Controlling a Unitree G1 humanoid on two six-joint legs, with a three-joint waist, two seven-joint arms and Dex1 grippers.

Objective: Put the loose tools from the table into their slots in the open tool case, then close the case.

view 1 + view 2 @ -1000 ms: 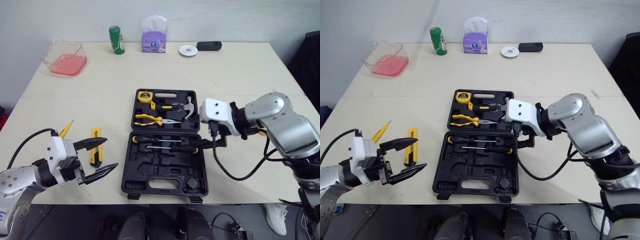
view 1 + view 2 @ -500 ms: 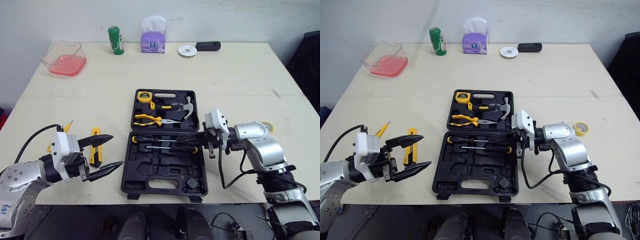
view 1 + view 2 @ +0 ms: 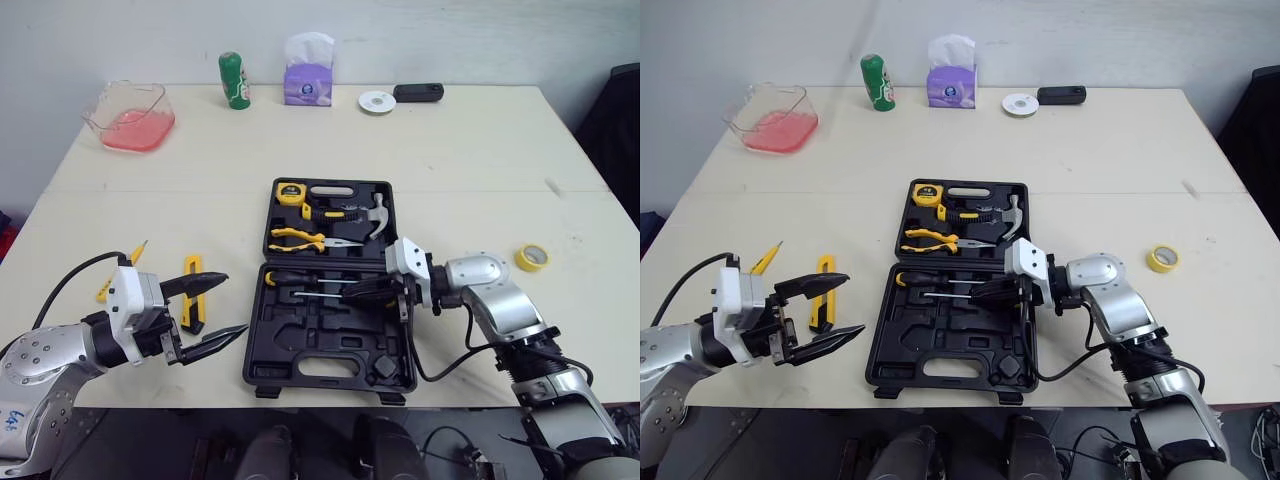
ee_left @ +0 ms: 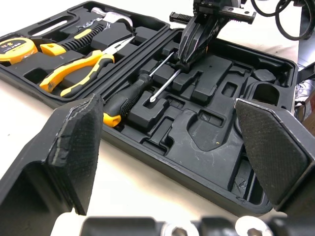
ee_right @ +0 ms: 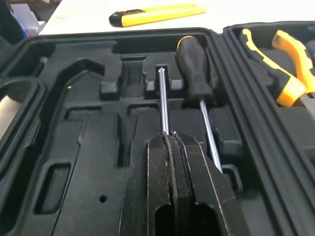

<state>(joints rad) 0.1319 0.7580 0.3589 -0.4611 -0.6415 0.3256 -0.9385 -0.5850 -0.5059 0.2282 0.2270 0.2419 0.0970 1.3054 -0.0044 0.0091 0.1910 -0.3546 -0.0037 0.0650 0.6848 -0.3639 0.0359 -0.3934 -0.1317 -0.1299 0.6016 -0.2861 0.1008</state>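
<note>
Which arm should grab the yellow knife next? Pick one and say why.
Left. The left gripper is open beside the knife; the right gripper is over the case, shut.

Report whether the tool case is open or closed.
Open. The tool case lies spread flat on the table, both halves face up, with the pliers showing inside.
</note>
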